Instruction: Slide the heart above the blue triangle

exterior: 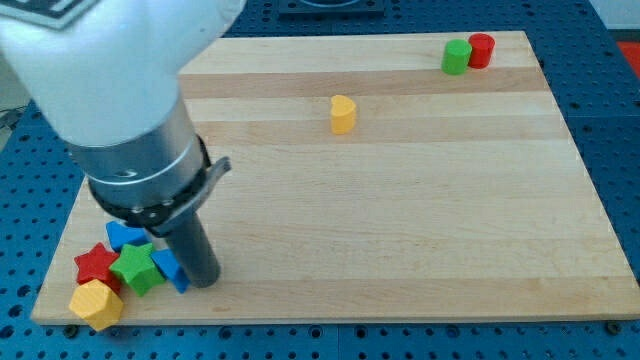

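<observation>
A yellow heart block (343,114) sits on the wooden board (400,220) in the upper middle of the view. A blue triangle block (171,269) lies near the bottom left corner, partly hidden behind my rod. My tip (203,282) rests on the board right beside the blue triangle, on its right, far from the heart. A second blue block (124,236) lies just above the cluster, partly hidden by the arm.
A red star (96,265), a green star (136,267) and a yellow hexagon block (96,303) crowd the bottom left corner. A green block (457,57) and a red cylinder (482,50) stand together at the top right.
</observation>
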### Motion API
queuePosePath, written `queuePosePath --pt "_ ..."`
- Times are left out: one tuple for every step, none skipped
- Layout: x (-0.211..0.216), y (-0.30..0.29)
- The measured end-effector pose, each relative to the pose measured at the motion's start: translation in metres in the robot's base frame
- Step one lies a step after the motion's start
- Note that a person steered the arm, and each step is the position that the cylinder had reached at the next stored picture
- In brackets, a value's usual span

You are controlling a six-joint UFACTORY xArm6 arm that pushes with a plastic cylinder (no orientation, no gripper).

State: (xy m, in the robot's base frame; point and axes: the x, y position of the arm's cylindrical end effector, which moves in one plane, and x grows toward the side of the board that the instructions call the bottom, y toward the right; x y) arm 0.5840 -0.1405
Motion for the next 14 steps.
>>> queuePosePath --pt "-0.001 0.000" --pt "-0.057 0.042" --pt "-0.180 0.065" --pt "-0.222 0.065" --pt "-0.279 0.068" --pt "-0.308 0.078" --pt "-0.308 0.162" --pt "-0.307 0.182" --pt "-0.273 0.173" --pt "-0.242 0.169" --pt "-0.214 0.165" --pt "-0.151 0.144" --pt "-0.104 0.115" --pt "-0.076 0.097"
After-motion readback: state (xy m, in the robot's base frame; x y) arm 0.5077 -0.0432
